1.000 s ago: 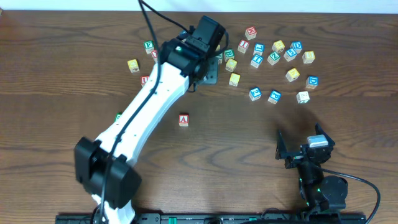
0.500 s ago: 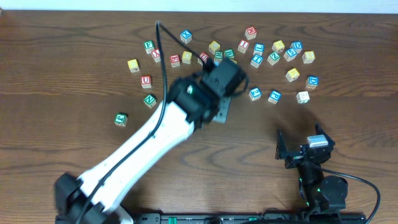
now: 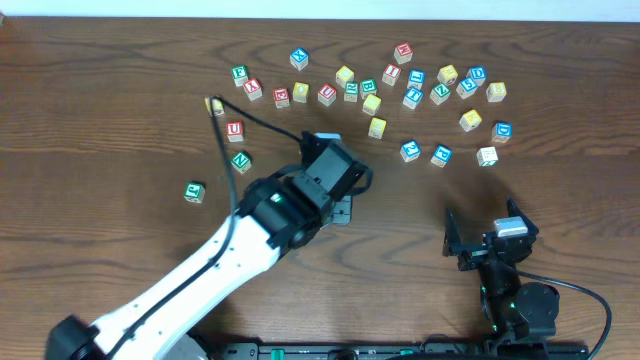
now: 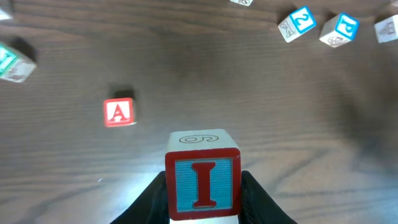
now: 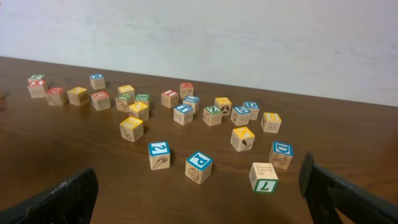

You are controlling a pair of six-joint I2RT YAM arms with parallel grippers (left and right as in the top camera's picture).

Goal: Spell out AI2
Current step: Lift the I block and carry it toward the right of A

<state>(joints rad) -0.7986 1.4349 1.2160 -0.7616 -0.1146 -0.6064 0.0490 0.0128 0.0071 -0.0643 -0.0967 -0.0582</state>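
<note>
Showing which step, this panel? (Reader)

(Operator) The second letter, I judge. My left gripper (image 4: 203,200) is closed on the I block (image 4: 203,183), one finger on each side face, its red I facing the wrist camera. The A block (image 4: 119,112) already lies on the table (image 4: 261,124). The I block is to the right of the A block and nearer the camera, clearly apart from it and apparently held off the wood.

What does the next move call for? (Reader)

(Operator) Bringing the I block level with the A block, just to its right, and setting it down square. My inner finger has to fit between the two letters, so I would leave a small gap so as not to nudge the A block.

And the surroundings? (Reader)

(Operator) The 2 block (image 4: 299,20) sits well apart from the A block, up and to the right in the wrist view, just beside a P block (image 4: 344,28). A green block (image 4: 12,62) lies far to the left of the A block. Nothing occupies the spot to the right of the A block. In the overhead view my left arm hides the A block. My right gripper (image 5: 198,196) rests with its fingers spread wide, holding nothing, well off to the right of the A block.
</note>
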